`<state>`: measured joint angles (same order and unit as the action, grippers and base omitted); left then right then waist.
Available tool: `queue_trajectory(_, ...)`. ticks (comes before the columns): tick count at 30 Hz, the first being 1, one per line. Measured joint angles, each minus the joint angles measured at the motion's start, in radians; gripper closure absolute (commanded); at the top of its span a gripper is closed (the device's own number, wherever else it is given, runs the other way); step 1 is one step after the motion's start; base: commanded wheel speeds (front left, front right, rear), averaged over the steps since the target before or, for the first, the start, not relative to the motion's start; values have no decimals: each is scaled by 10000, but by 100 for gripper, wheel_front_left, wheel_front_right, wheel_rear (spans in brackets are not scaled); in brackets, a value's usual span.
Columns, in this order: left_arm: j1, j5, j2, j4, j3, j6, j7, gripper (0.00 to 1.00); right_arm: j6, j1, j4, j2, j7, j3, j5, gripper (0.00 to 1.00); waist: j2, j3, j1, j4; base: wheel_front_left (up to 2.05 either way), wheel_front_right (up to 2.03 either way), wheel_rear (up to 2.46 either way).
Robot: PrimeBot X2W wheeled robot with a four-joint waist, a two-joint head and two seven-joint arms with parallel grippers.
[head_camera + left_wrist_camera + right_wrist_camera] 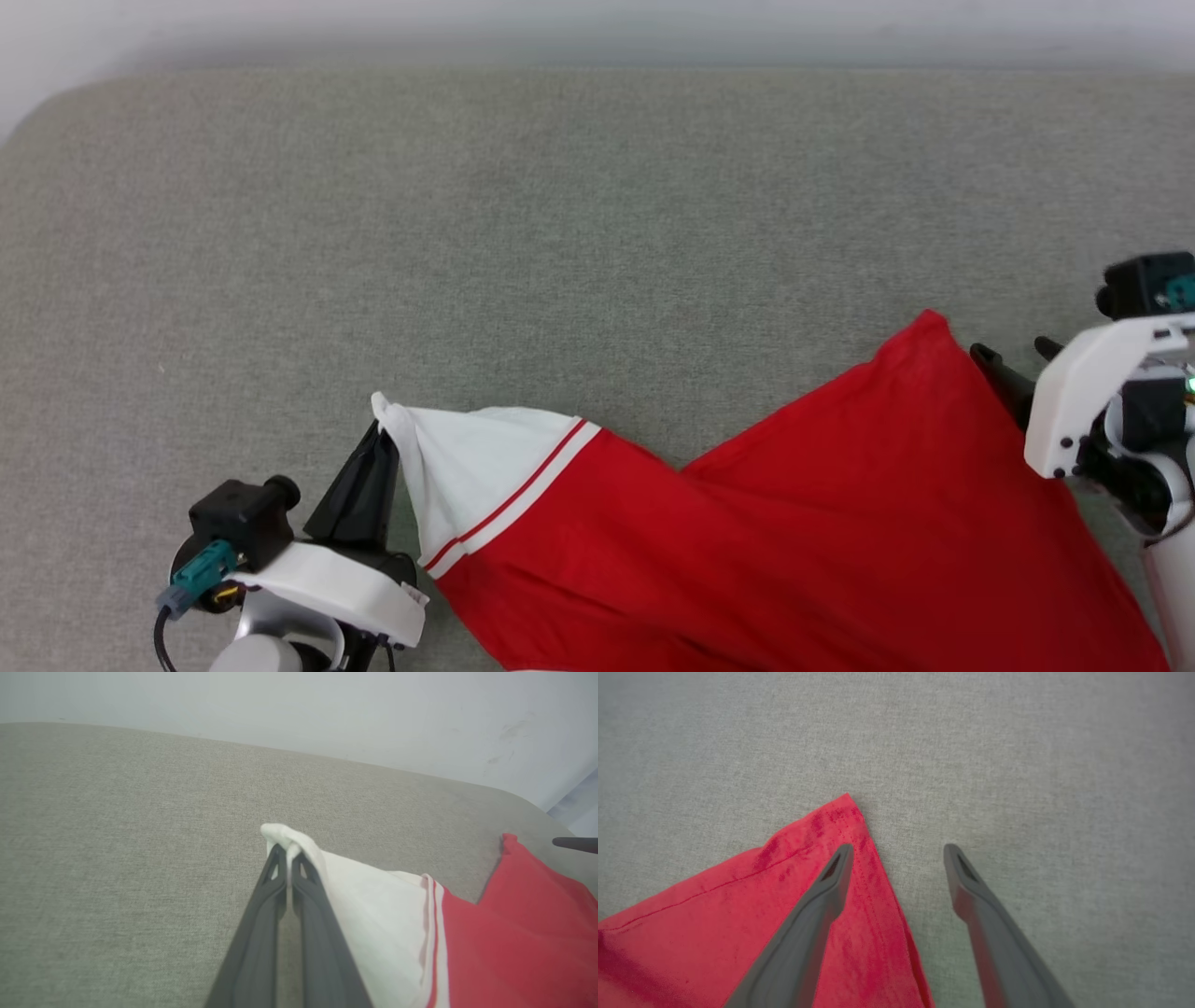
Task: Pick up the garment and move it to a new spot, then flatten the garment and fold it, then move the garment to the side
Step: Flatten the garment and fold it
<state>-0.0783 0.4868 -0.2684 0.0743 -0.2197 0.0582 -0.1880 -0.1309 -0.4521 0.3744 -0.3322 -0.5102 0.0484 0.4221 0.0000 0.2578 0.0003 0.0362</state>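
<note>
My left gripper [288, 856], jaws clamped on the jersey [747, 523] sleeve tip for spreading; right gripper [898, 848], jaws apart, straddles its hem corner

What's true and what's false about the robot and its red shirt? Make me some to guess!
1. The left tool pinches the white sleeve. True.
2. The right tool is shut on the red corner. False: it is open, with one finger above the corner.
3. The shirt rests on a grey surface. True.
4. The sleeve trim is blue. False: it is red and white.
</note>
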Motion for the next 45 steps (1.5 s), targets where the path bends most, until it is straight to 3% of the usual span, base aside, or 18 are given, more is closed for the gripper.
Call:
queue_trajectory(5, -407, -2, 21, 86, -90, 98, -94, 100, 0, -849, 111, -493, -1605, 1066, 272, 0, 0, 383, -1, 260, 0, 0, 0)
queue_trajectory(15, -698, 36, 186, 433, -307, 215, -288, 100, 17, -1530, 784, -1083, -2399, 2890, 1592, 0, 0, 875, -2, 566, 0, 0, 0)
queue_trajectory(16, -698, 73, 188, 487, -307, 215, -313, 100, 17, -1591, 867, -1114, -2581, 2972, 1806, 70, 0, 865, -2, 570, 0, 0, 0)
queue_trajectory(17, -698, 94, 194, 525, -307, 217, -326, 100, 19, -1614, 938, -1129, -2685, 3030, 2006, 100, 0, 848, -3, 571, 0, 0, 0)
queue_trajectory(25, -698, 194, 173, 717, -278, 270, -385, 100, 4, -1697, 1244, -1218, -2458, 3459, 2742, 100, 0, 552, -3, 545, 0, 0, 0)
queue_trajectory(32, -1079, 364, -94, 723, 25, 207, -332, 100, 0, -1941, 1200, -1300, -1057, 3434, 2702, 100, 0, 9, -3, 427, 0, 0, 0)
queue_trajectory(38, -2175, 566, -569, 1070, 347, 297, 111, 100, -2, -2517, 1528, -1237, 328, 3001, 1710, 100, 0, -407, -3, 85, 0, 0, 0)
queue_trajectory(45, -4564, 757, -955, 2316, 548, 399, 669, 100, -8, -3625, 2265, -418, 1632, 1837, 593, 100, 0, -480, -3, -388, 0, 0, 0)
